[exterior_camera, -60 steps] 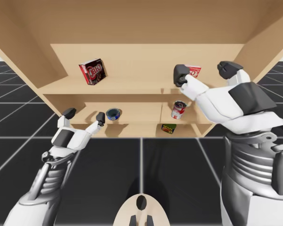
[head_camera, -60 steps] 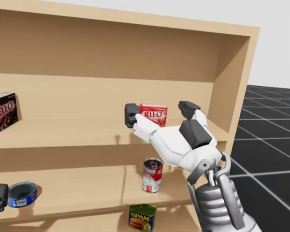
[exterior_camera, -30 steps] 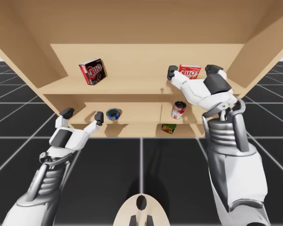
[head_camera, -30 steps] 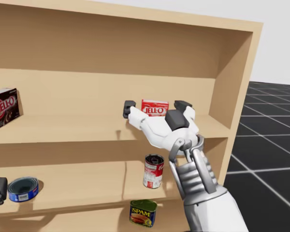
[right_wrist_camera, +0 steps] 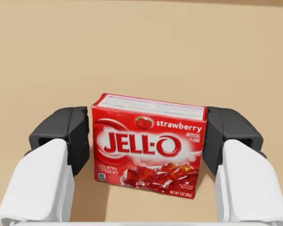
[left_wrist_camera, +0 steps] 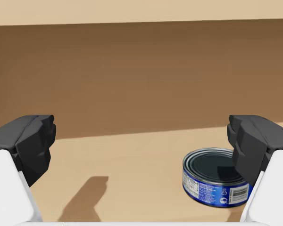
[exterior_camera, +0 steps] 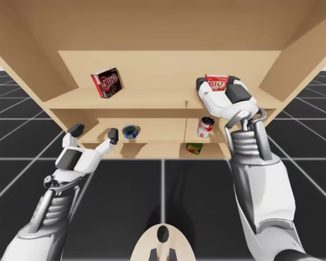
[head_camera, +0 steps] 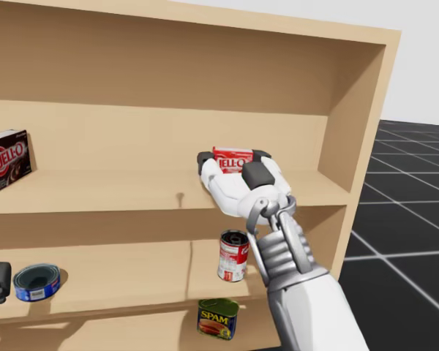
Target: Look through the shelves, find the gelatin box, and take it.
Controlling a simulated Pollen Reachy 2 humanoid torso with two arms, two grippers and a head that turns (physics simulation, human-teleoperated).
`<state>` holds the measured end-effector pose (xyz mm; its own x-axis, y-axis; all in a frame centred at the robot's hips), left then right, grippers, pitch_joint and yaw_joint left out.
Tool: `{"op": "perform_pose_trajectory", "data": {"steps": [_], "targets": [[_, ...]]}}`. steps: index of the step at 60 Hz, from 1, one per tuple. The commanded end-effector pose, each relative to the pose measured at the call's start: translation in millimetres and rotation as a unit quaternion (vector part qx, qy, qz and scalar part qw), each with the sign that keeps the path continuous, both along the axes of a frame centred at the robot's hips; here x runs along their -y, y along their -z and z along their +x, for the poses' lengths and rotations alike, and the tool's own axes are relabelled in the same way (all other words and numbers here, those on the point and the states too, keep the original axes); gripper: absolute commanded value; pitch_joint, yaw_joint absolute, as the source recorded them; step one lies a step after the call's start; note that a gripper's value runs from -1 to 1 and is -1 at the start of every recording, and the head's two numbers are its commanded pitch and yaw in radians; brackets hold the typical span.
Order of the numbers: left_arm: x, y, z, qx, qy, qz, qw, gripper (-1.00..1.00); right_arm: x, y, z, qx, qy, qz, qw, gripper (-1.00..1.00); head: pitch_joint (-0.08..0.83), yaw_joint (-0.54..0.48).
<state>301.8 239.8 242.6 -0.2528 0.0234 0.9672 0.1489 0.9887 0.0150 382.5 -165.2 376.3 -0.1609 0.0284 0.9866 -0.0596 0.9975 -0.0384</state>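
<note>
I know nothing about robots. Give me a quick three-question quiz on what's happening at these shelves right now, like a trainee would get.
1. True or false: the fingers of my right tool touch the bright red cardboard gelatin box from both sides.
2. Pick one: what lies just ahead of my left tool, by one of its open fingers?
A. a flat blue round tin
B. a green glass bottle
C. a yellow plastic cup
3. Fill in: the red-and-white round can stands one level ___ the gelatin box.

Key: 1 true; 2 A; 3 below.
</note>
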Motion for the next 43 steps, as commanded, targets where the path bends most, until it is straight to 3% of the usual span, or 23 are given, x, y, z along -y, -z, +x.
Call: {"op": "perform_pose_trajectory", "data": {"steps": [1,7,15,27,43], "targets": [[-1.0,-1.1,-0.6,0.002,-0.001,-0.002,1.000,-1.00,-1.4,-0.8,2.8,-0.147,0.022,-0.009,0.9889,1.00,0.193,-0.25],[-1.9,-1.8,-1.1,0.002,-0.002,-0.003,1.000,-1.00,0.0,-1.9,1.1,-0.143,0.025,-0.010,0.9894,1.00,0.194,-0.25],[-2.2,-2.0,-1.0,0.003,-0.003,-0.004,1.000,-1.00,3.4,-14.7,-18.1,-0.118,0.020,-0.007,0.9928,1.00,0.196,-0.25],[-1.7,-2.2,-1.1,0.005,-0.003,-0.004,1.000,-1.00,5.8,-32.9,-60.4,-0.074,0.012,-0.015,0.9971,1.00,0.197,-0.25],[-0.6,-1.7,-1.3,0.005,-0.003,-0.003,1.000,-1.00,4.6,-24.5,-120.7,-0.046,-0.011,-0.026,0.9985,1.00,0.202,-0.25]]}}
